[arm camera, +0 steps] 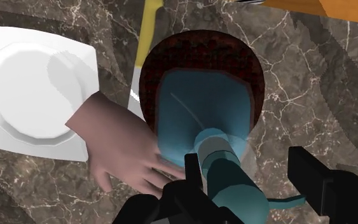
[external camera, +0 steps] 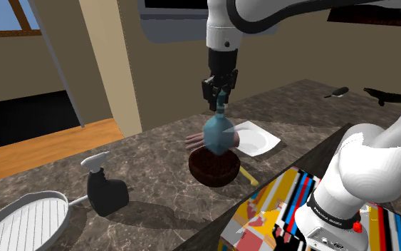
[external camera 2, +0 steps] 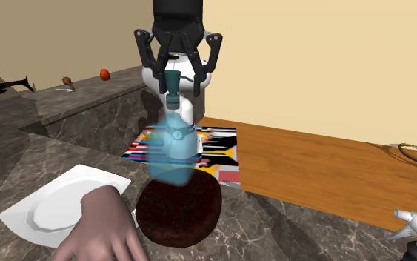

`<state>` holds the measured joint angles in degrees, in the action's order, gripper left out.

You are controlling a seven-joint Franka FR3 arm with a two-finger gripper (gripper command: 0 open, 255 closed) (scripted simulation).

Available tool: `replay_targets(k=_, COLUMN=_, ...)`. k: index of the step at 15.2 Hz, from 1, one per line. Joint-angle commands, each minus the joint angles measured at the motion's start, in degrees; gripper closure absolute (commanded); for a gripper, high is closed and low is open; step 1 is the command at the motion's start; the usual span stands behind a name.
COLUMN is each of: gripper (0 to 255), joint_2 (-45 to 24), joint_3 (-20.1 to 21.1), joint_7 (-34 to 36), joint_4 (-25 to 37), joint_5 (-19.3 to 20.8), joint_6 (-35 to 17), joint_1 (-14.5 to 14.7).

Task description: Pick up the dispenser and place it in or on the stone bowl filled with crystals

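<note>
A light blue dispenser (external camera: 220, 133) with a teal pump head stands with its base in the dark reddish-brown bowl (external camera: 214, 169) on the marble counter. In the second exterior view the dispenser (external camera 2: 172, 152) leans slightly over the bowl (external camera 2: 178, 211). My gripper (external camera: 221, 95) hangs straight above it, open. Its fingers are spread either side of the pump head without clasping it, as the second exterior view's gripper (external camera 2: 175, 68) shows. Along the gripper (arm camera: 247, 175) I look down on the dispenser (arm camera: 199, 118) inside the bowl's rim (arm camera: 199, 39).
A flesh-coloured model hand (external camera 2: 99, 226) lies against the bowl, partly on a white square plate (external camera: 257, 137). A yellow-handled utensil (arm camera: 147, 38) lies beside the bowl. A black spray bottle (external camera: 105, 189) and a white grill pan (external camera: 24, 221) sit towards the shoulder view's left.
</note>
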<state>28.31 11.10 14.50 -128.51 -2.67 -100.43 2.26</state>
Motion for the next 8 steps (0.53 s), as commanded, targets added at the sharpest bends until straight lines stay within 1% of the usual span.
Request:
replay_targets(k=1, gripper=255, joint_2=-0.01, joint_3=0.12, joint_7=0.07, joint_4=-1.59, joint_5=-0.06, joint_6=-1.66, joint_1=0.05)
replay_targets(k=6, gripper=255, joint_2=-0.20, joint_3=0.36, joint_7=0.18, joint_4=-5.29, joint_5=-0.19, joint_6=-5.54, joint_1=0.14)
replay_targets(k=8, gripper=255, joint_2=-0.24, joint_3=0.40, joint_7=0.20, joint_4=-5.71, joint_5=-0.21, joint_6=-5.99, joint_1=0.15)
